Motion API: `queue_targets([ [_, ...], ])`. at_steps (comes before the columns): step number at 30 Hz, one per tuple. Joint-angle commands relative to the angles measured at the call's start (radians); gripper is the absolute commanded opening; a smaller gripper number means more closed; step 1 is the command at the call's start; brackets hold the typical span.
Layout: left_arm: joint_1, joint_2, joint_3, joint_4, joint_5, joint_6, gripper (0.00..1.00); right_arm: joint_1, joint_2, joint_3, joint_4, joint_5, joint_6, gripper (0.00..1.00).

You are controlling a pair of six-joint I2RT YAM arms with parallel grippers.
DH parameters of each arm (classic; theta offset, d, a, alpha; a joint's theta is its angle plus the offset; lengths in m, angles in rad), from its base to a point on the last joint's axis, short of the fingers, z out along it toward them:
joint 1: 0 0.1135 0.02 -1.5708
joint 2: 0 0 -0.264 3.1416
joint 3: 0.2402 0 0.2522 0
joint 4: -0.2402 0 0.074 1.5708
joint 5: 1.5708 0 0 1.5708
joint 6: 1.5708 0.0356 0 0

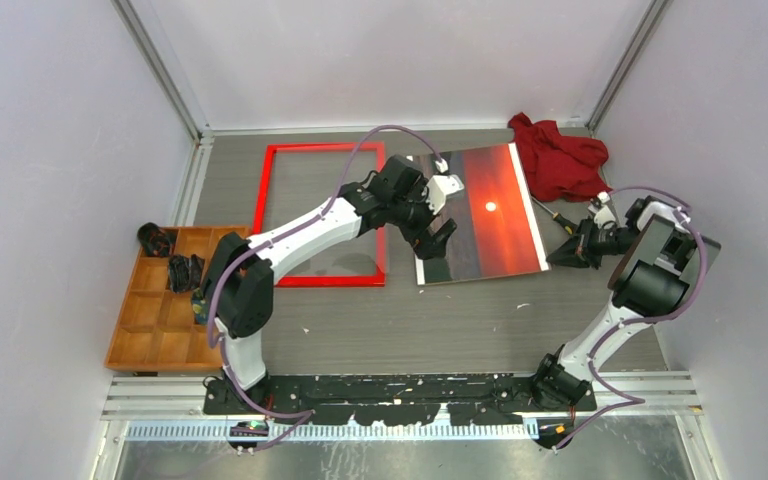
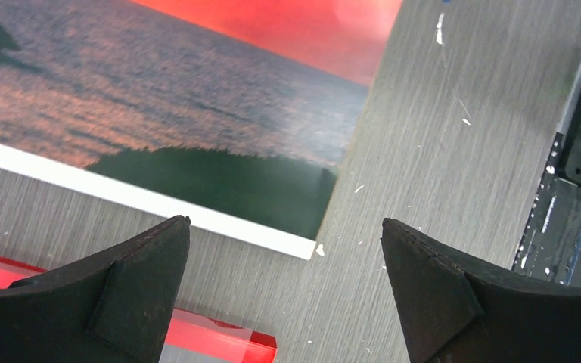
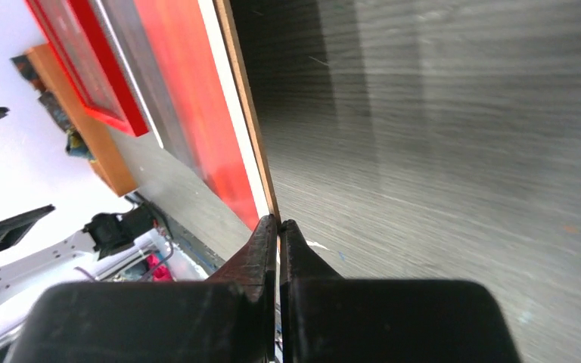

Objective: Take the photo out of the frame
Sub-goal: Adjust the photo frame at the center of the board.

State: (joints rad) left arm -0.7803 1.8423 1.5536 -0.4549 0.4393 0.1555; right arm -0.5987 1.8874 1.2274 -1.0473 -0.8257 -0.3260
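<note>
Right fingers [image 3: 251, 261] are pinched flat on the near right corner of the photo [image 1: 490, 215], thin edge sandwiched between the pads. A brown layer shows under that edge; can't tell if it's pinched too. The grip likely lifts the sheet to keep it clear. Right gripper [image 1: 572, 250] sits low and sideways, arm bent sharply, elbow out beyond the photo's right side.

Left fingers [image 2: 144, 283] are spread wide, holding nothing, hanging over the photo's near left corner, likely ready to press or grab there. Left gripper [image 1: 438, 238] slants down, arm stretched long and diagonal from its base.

Photo is face up, right edge held off the table [image 1: 410, 330], fully outside the frame [image 1: 310, 148], which sits just left of the photo, not touching. Removal looks basically done; only letting go is left.
</note>
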Motion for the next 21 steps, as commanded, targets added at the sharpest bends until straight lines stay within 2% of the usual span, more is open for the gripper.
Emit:
queue_targets([
  [1,0.013,0.025,-0.006,0.016,-0.081,-0.050,1.00,-0.040,-0.077,-0.023,0.026,0.122,0.042,0.01],
  [6,0.038,0.099,0.029,0.011,-0.186,-0.144,1.00,-0.054,-0.067,-0.037,0.059,0.189,0.069,0.01],
  [11,0.087,0.187,0.092,-0.028,-0.193,-0.223,1.00,-0.055,-0.044,-0.043,0.081,0.224,0.085,0.03],
  [14,0.103,0.237,0.137,-0.050,-0.173,-0.238,1.00,-0.054,-0.036,-0.046,0.091,0.243,0.094,0.09],
  [17,0.109,0.274,0.177,-0.068,-0.142,-0.258,1.00,-0.054,-0.038,-0.049,0.098,0.256,0.096,0.11],
  [21,0.109,0.307,0.206,-0.067,-0.119,-0.281,1.00,-0.054,-0.049,-0.054,0.102,0.258,0.096,0.25],
])
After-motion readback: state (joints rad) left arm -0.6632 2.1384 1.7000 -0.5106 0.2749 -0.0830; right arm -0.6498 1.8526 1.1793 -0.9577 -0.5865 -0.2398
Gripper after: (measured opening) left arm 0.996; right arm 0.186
